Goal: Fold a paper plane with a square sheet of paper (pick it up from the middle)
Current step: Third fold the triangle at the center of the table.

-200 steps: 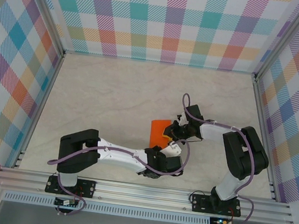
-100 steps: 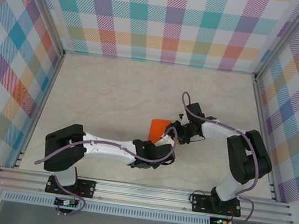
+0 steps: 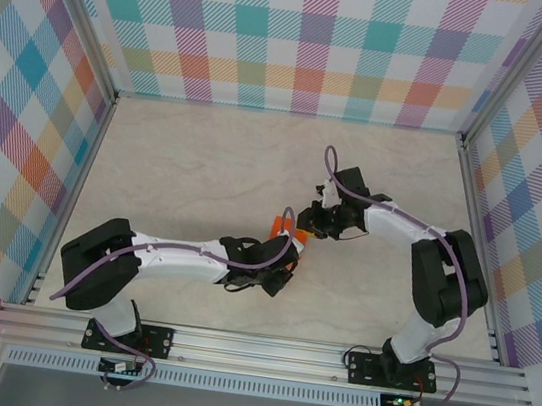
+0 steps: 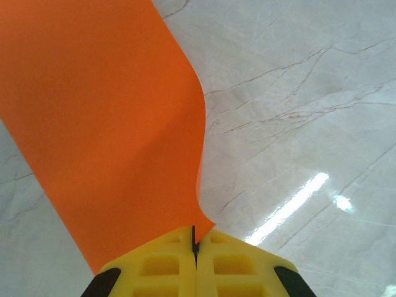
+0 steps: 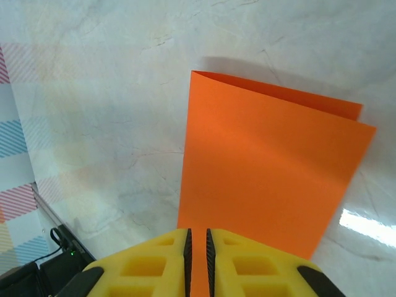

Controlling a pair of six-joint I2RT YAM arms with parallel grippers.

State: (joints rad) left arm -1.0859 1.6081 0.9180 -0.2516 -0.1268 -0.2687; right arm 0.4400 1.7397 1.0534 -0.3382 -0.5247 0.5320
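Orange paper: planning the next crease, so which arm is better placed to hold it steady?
Right, probably: the right fingers are closing on the orange paper where it looks flat and doubled; the left fingers pinch a bowed edge.

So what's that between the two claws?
The folded orange sheet of paper, seen in the top view; the left gripper pinches an edge of it and the right gripper is still open.

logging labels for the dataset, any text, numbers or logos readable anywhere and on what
No readable text. The paper is plain orange, the walls only plaid, the table only marble veining. Any print on the small boxes below the rail is too small to tell.
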